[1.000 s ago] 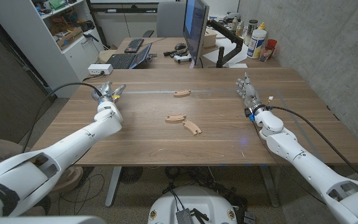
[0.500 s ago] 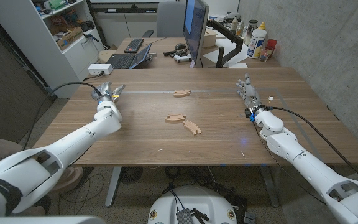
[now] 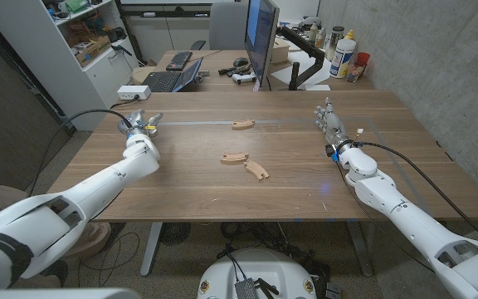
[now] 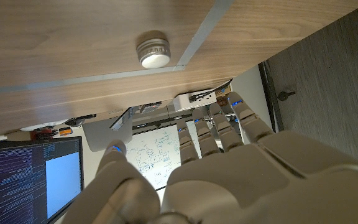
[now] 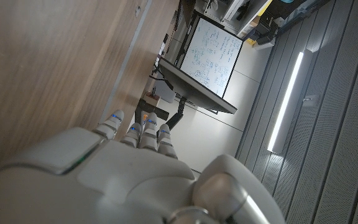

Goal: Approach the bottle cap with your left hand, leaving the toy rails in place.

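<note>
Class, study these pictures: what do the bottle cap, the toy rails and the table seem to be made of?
Bottle cap: likely metal; its ribbed side looks dull silver, its top pale and smooth.
Toy rails: apparently unpainted wood, pale tan and matte.
Table: wood or a wood-look laminate; brown grain lines, low sheen.

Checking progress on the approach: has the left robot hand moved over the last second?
Yes. The left robot hand has shifted slightly left and toward the table's far edge, away from the toy rails, which stayed put.
</note>
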{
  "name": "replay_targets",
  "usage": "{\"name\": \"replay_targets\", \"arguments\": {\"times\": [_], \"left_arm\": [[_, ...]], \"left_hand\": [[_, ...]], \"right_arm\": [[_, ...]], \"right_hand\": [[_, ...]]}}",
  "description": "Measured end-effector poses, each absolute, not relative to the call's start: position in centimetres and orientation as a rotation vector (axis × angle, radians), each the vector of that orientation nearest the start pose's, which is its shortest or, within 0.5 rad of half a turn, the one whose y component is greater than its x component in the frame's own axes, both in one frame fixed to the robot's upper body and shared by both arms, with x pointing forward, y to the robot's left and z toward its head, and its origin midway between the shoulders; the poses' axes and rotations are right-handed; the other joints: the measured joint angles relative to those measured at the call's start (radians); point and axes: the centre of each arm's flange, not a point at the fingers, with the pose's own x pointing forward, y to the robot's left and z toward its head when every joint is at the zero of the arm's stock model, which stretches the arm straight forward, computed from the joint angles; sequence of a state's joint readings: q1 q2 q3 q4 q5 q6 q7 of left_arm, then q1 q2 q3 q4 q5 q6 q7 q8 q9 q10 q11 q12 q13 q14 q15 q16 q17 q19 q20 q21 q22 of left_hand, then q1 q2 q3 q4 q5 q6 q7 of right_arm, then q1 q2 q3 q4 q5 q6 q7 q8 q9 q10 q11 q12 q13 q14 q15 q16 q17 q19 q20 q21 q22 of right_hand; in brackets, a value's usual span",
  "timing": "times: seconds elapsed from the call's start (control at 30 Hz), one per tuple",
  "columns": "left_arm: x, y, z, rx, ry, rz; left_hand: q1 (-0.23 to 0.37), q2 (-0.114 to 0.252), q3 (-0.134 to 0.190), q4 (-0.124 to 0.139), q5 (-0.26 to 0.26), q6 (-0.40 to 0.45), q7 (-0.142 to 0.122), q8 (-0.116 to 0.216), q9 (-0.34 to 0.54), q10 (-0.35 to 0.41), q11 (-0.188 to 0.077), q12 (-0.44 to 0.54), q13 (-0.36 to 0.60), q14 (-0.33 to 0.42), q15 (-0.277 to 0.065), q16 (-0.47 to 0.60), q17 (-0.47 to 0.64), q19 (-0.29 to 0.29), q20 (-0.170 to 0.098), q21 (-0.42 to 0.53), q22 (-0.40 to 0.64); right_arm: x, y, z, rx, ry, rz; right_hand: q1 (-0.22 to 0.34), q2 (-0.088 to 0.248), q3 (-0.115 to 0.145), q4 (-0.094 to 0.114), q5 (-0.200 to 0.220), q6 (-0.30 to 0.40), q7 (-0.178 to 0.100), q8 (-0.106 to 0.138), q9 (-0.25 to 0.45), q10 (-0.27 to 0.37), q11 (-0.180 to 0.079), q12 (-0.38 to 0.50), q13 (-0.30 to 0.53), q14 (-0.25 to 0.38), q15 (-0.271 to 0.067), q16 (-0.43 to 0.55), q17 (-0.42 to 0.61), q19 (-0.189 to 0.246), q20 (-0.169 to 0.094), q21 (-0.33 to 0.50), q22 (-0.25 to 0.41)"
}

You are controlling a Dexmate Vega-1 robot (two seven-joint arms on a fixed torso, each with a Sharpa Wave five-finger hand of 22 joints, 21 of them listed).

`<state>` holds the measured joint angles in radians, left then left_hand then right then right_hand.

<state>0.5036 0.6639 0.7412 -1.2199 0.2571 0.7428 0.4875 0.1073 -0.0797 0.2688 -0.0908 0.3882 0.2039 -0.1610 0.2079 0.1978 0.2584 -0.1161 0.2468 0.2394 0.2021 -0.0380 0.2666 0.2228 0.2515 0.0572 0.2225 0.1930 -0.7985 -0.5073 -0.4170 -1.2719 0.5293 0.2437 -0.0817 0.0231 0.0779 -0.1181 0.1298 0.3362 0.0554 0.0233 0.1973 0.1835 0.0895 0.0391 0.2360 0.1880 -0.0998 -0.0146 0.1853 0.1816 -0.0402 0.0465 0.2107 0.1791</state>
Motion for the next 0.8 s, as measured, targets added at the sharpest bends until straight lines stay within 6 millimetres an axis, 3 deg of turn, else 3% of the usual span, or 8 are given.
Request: {"name": "replay_targets", "arguments": {"times": [0.8], "left_arm": [[69.3, 40.5, 1.3, 1.195, -0.05, 0.782]], "left_hand": [[0.004, 0.004, 0.004, -0.004, 0.004, 0.005, -0.005, 0.0, 0.0, 0.006, -0.005, 0.0, 0.0, 0.01, 0.002, 0.0, 0.0, 0.015, -0.007, 0.0, 0.0]], "right_arm": [[66.7, -28.5, -3.0, -0.073, -0.546, 0.114]], "right_hand": [[0.0, 0.0, 0.0, 0.0, 0.0, 0.0, 0.0, 0.0, 0.0, 0.0, 0.0, 0.0, 0.0, 0.0, 0.0, 0.0, 0.0, -0.004, 0.004, -0.004, 0.0]]}}
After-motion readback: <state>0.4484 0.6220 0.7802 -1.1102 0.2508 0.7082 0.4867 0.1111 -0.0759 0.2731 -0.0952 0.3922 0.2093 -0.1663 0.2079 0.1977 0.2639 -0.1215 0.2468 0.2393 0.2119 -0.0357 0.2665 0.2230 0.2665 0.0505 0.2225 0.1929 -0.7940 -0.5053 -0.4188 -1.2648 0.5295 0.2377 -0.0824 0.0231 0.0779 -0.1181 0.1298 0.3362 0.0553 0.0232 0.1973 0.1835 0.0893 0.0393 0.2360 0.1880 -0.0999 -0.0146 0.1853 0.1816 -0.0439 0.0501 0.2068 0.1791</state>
